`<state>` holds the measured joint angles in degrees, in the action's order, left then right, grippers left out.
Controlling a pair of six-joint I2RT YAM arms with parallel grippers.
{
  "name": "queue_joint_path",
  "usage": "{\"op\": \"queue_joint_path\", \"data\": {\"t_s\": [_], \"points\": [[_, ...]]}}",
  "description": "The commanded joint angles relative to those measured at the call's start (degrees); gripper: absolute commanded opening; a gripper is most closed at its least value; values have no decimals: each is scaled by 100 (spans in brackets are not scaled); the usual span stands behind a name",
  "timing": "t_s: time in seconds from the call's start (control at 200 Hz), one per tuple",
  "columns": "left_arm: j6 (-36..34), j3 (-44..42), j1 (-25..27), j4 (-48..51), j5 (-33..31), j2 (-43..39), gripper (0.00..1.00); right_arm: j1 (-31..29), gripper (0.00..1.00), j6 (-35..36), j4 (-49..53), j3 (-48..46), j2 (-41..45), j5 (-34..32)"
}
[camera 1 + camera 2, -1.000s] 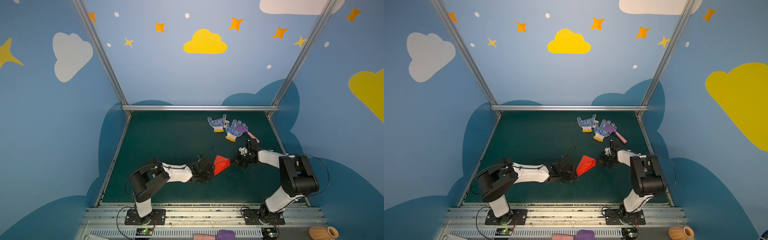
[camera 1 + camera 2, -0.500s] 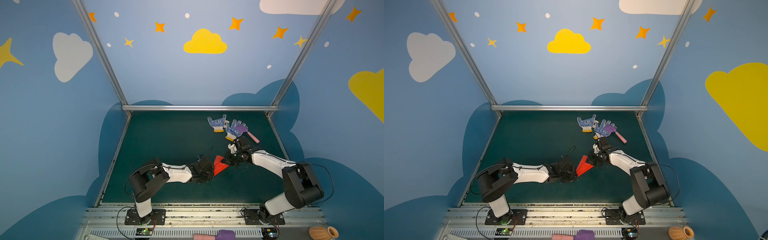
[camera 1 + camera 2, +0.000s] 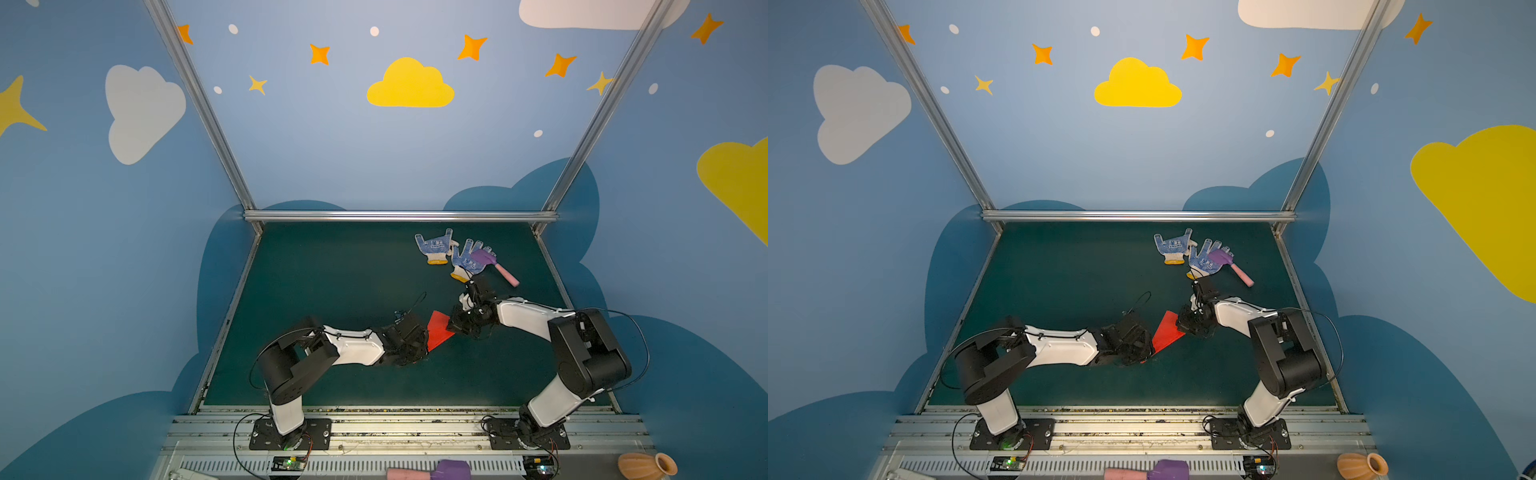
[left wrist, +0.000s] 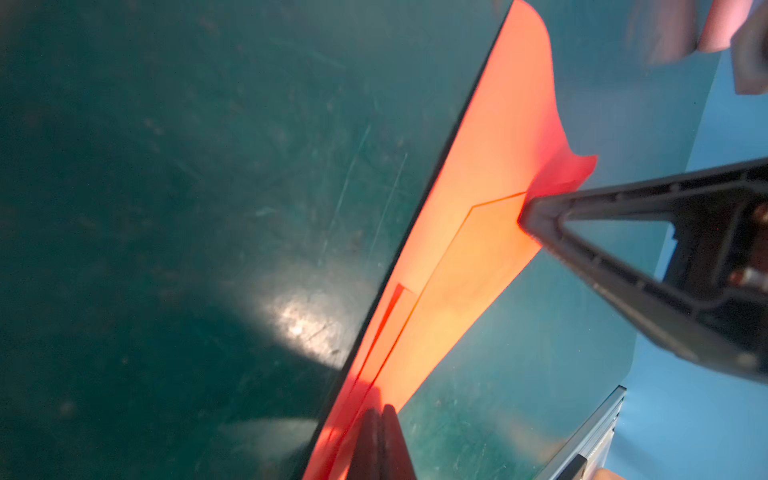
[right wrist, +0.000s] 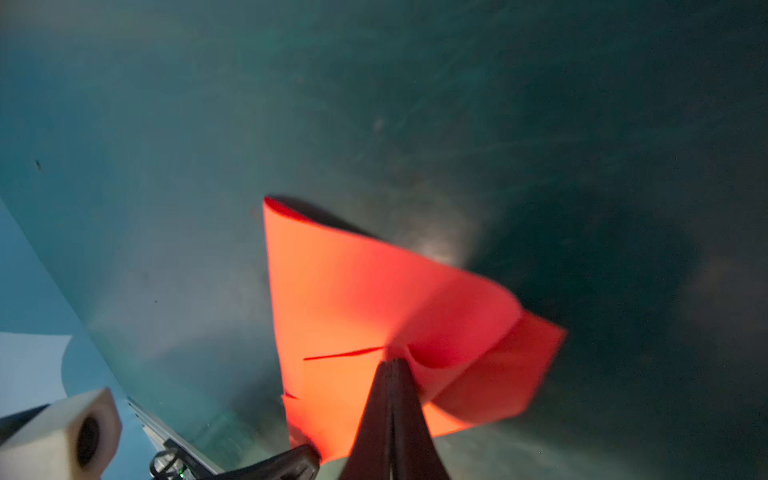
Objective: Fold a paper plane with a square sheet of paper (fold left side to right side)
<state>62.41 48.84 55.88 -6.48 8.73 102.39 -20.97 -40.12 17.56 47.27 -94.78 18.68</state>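
Robot lab booth, cloud-painted blue walls [image 3: 332, 145], aluminium frame [image 3: 399, 215], green mat [image 3: 332, 270]

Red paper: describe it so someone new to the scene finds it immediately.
Start at the dark green mat, near its middle, between the two arms. The red paper is pinched there by the left gripper and right gripper. It is the only bright red, thin folded sheet, unlike the blue-dotted gloves and purple-pink toy shovel farther back.

Green tabletop [image 3: 332, 270] — two dotted gloves [image 3: 434, 248] (side by side), toy shovel [image 3: 494, 265] partly on one
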Motion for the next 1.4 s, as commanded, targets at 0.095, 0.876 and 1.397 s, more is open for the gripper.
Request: {"op": "queue_joint_path", "data": {"t_s": [0.095,0.876,1.397], "points": [[-36,-226,11,481,94,334,3,375,0,127,451,-233,43,-549],[-204,-113,-1,647,-1,-1,3,970,0,-452,1450,731,-326,-1015],[-1513,942,-923,1333,780,-750,53,636,0,-143,335,-794,1343,1106]]}}
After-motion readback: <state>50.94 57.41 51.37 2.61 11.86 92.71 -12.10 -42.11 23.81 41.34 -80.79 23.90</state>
